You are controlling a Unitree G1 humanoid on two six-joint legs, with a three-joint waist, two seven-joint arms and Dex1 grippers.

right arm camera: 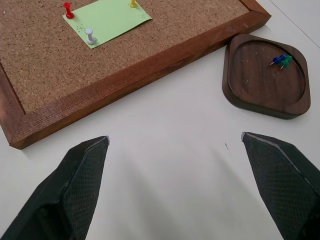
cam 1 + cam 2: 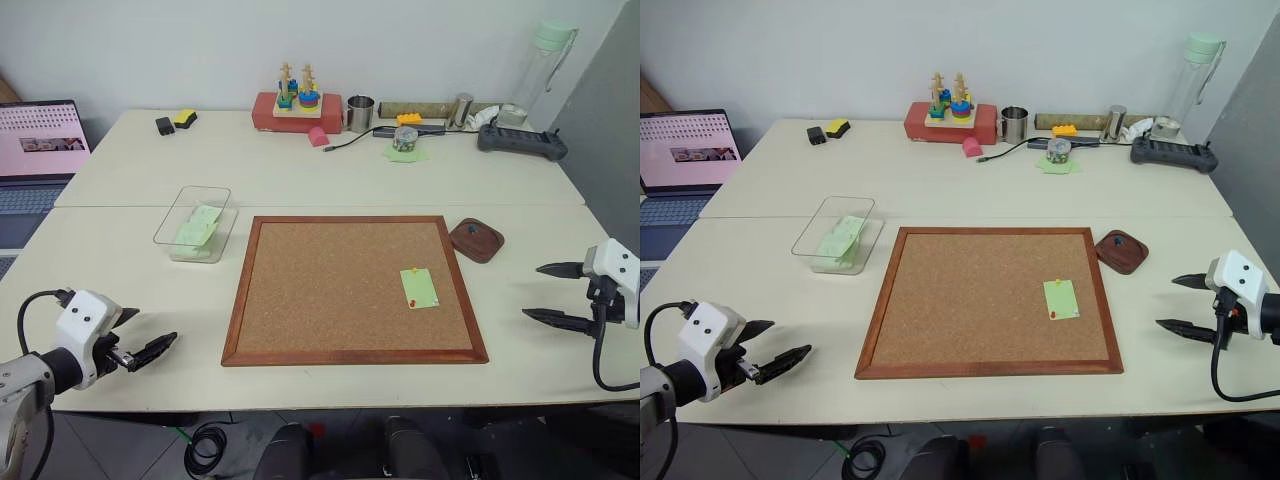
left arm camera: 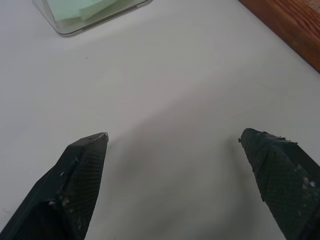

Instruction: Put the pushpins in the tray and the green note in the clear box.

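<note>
On corkboard [image 2: 350, 285]: green note [image 2: 419, 288] pinned by pushpins [image 1: 67, 8].
Hands: left hand [image 2: 150, 347], right hand [image 2: 552, 293] open, empty.
Risk: tearing note if pulled before unpinning.

A rough cork board [image 2: 345, 285] in a glossy wood frame, a matt paper note [image 2: 419, 288], a smooth dark wooden tray [image 1: 265, 76] and a clear plastic box [image 2: 194, 224] lie on a smooth matt surface [image 2: 300, 180].

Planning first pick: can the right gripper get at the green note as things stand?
Probably yes. The right gripper is open beside the corkboard, and the note lies on that side with nothing between. Three pins hold it, so those come out first.
</note>
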